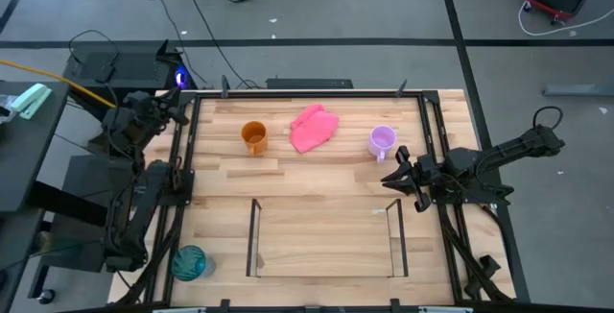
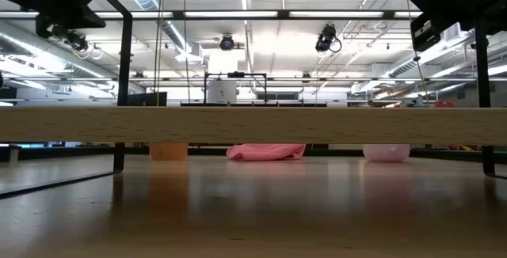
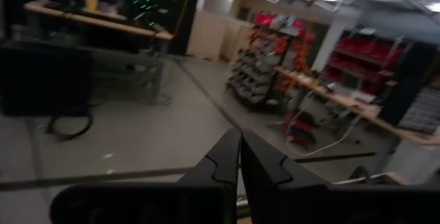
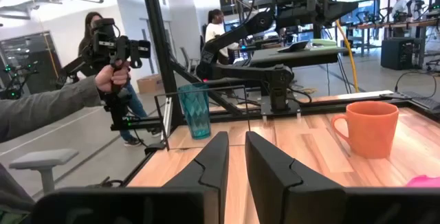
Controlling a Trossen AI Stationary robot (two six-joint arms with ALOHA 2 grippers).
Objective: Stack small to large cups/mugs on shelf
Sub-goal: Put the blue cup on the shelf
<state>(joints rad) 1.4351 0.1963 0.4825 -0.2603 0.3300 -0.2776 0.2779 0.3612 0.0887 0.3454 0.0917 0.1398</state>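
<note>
An orange mug (image 1: 253,137) and a lilac mug (image 1: 382,141) stand on the far half of the wooden table, with a pink cloth (image 1: 314,127) between them. The teal tumbler (image 1: 189,262) stands upright at the near left corner. The dark-rod shelf (image 1: 255,238) sits at the near middle with nothing on it. My right gripper (image 1: 393,167) hovers open just near-side of the lilac mug, pointing toward the table's left, and holds nothing. My left gripper (image 3: 240,136) is shut and holds nothing. Its arm is drawn back at the far left corner, facing the room.
In the right wrist view a person (image 4: 103,80) stands beyond the table's left side with a hand-held device. Dark frame rails (image 1: 182,174) run along both side edges. The low view looks under the shelf's plank (image 2: 253,125) to the mugs and cloth.
</note>
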